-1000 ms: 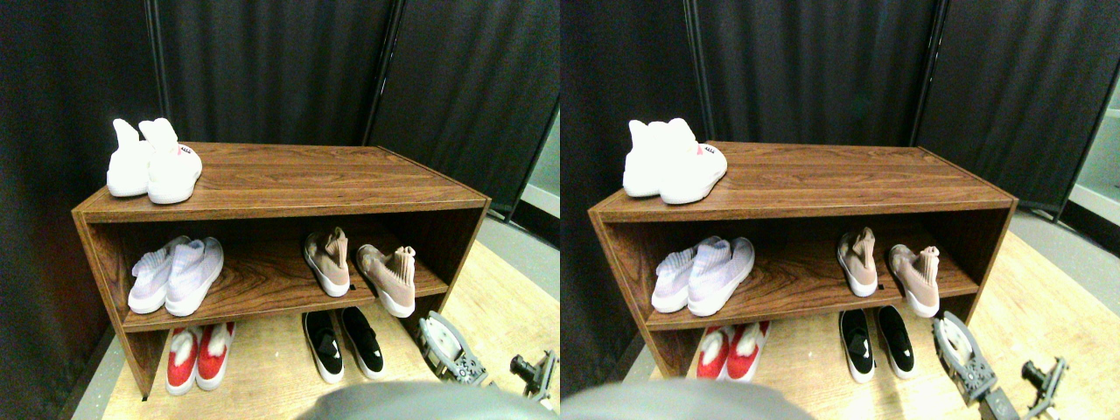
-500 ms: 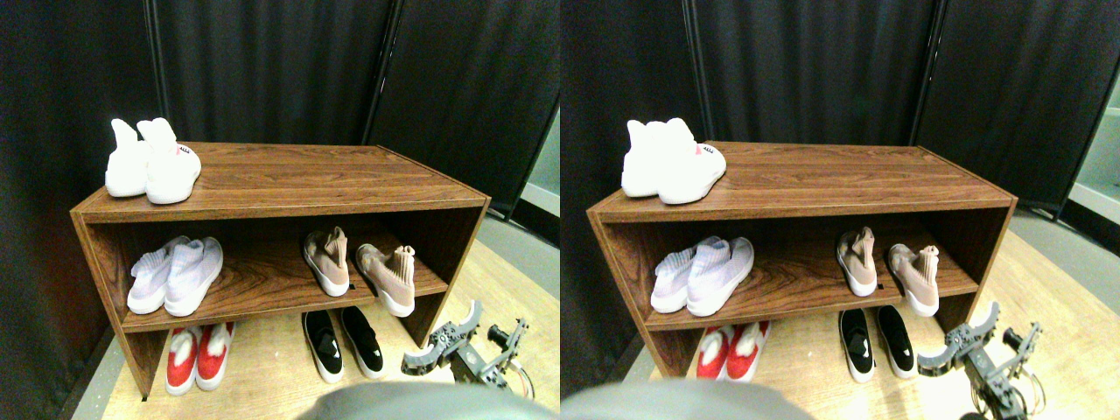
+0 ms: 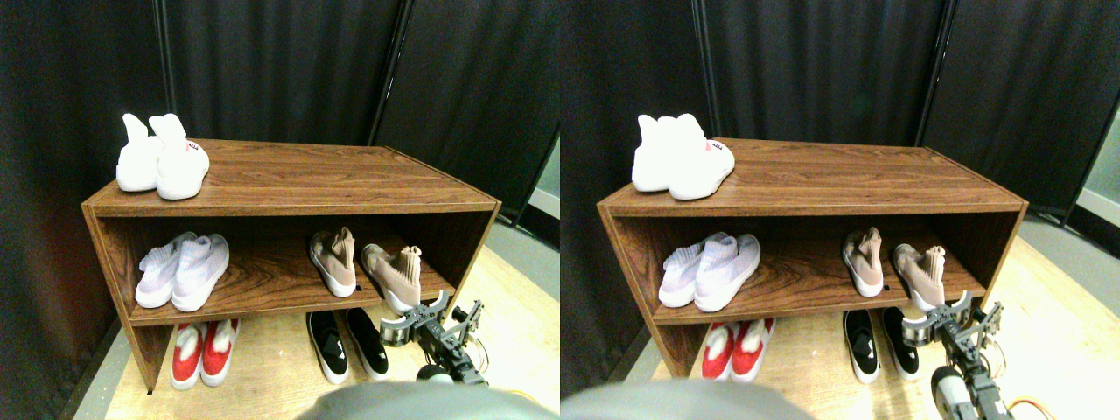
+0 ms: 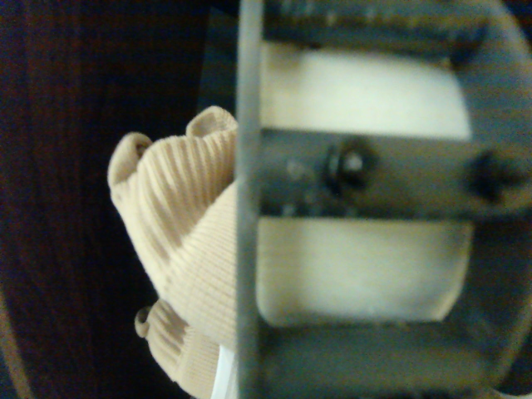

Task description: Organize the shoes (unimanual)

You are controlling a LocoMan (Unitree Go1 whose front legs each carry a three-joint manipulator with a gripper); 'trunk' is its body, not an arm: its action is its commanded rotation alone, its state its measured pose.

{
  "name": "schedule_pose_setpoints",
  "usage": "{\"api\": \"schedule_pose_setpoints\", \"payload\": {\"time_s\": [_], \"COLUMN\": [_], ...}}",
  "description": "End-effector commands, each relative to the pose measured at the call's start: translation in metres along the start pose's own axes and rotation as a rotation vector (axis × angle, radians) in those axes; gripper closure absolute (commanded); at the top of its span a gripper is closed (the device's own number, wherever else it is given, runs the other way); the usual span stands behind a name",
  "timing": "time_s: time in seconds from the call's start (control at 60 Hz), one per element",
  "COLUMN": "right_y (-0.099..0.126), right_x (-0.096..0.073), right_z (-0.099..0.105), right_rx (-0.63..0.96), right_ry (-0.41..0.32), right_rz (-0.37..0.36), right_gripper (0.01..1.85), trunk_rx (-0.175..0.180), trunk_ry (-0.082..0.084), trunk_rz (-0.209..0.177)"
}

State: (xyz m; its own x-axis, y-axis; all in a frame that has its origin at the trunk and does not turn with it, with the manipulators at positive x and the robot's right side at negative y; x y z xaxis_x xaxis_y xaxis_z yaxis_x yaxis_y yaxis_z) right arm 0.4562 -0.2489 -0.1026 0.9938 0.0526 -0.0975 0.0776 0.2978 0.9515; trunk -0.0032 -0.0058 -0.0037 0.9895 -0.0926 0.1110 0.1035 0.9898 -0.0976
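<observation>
Two beige-tan knit shoes stand apart on the right of the middle board of a wooden shelf (image 3: 289,208). The left shoe (image 3: 332,261) sits fully on the board. The right shoe (image 3: 394,276) is angled, with its white heel sticking out over the front edge. My right gripper (image 3: 437,317) hovers open just in front of that heel, at board height, with nothing between its jaws. In the wrist view, the ribbed tan collar (image 4: 179,224) of the right shoe shows close up, beside the dark frame of a jaw.
A white high-collared pair (image 3: 162,159) stands on the shelf top at the left. A pale lilac pair (image 3: 179,271) is on the middle board's left. Red shoes (image 3: 201,352) and black shoes (image 3: 346,343) lie on the floor underneath. Black curtains hang behind.
My gripper has risen from near the floor and moved left, up to the right tan shoe's heel. The camera has shifted slightly; the shoes have not moved.
</observation>
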Motion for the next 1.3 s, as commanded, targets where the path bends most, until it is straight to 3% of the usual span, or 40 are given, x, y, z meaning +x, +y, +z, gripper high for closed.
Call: {"api": "schedule_pose_setpoints", "payload": {"time_s": [0.017,0.233,0.617,0.933,1.133,1.217,1.3], "right_y": [0.0,-0.001,-0.001,0.008,0.017,0.021,0.03], "right_x": [0.008,0.023,0.026,0.003,-0.025,-0.041,-0.058], "right_z": [0.0,0.002,0.005,0.007,0.013,0.019,0.026], "right_rx": [-0.01,0.011,-0.012,-0.009,-0.053,-0.082,-0.115], "right_ry": [-0.006,0.01,0.012,0.01,0.015,0.022,0.0], "right_rz": [0.025,0.01,0.011,0.024,0.062,0.088,0.127], "right_gripper": [0.31,0.32,0.34,0.29,0.27,0.34,0.68], "trunk_rx": [-0.023,-0.023,-0.019,-0.01,-0.01,-0.013,-0.011], "trunk_ry": [0.01,0.006,0.008,0.003,-0.006,-0.003,-0.006], "trunk_rz": [0.014,0.017,0.017,0.009,0.008,0.006,0.005]}}
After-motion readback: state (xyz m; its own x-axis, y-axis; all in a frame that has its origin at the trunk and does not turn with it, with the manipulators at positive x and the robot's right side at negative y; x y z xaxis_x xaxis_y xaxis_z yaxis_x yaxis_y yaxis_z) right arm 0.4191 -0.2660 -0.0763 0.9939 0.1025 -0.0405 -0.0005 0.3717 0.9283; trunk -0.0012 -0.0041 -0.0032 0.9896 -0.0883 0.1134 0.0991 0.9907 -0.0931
